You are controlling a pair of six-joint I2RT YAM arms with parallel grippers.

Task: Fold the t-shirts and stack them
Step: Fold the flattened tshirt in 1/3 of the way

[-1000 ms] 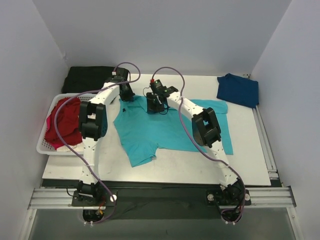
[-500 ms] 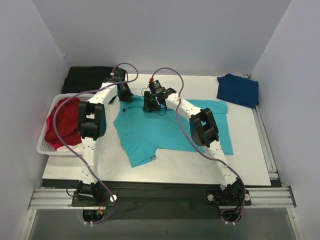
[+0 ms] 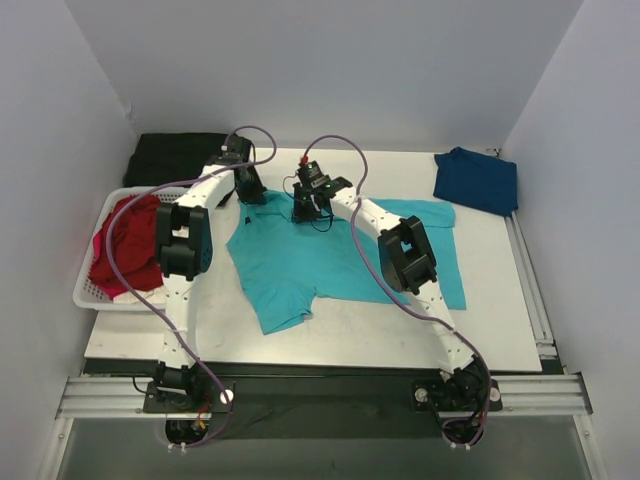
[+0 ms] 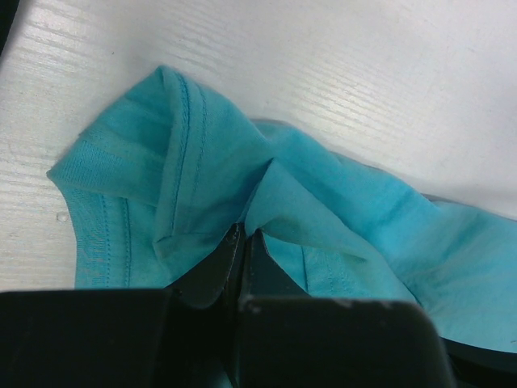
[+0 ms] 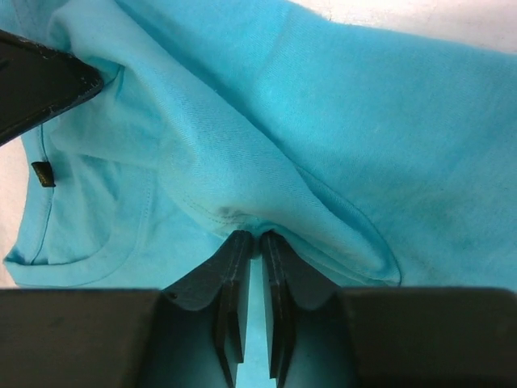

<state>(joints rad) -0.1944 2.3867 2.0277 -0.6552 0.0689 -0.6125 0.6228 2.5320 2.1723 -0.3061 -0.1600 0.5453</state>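
Note:
The turquoise t-shirt (image 3: 330, 255) lies spread on the white table, its collar end at the left. My left gripper (image 3: 250, 190) is shut on a fold of the turquoise t-shirt (image 4: 323, 210) at its far left corner. My right gripper (image 3: 305, 208) is closing on the turquoise t-shirt (image 5: 266, 121) near the collar, the cloth bunched at the fingertips. The navy t-shirt (image 3: 477, 178) lies folded at the far right corner. The red t-shirt (image 3: 125, 240) lies crumpled in the white basket (image 3: 92, 292) at the left.
A black cloth (image 3: 180, 155) lies at the far left corner behind the basket. White walls close in the table on three sides. The left gripper's dark body (image 5: 40, 77) shows at the upper left of the right wrist view.
The right gripper has shifted slightly to the left.

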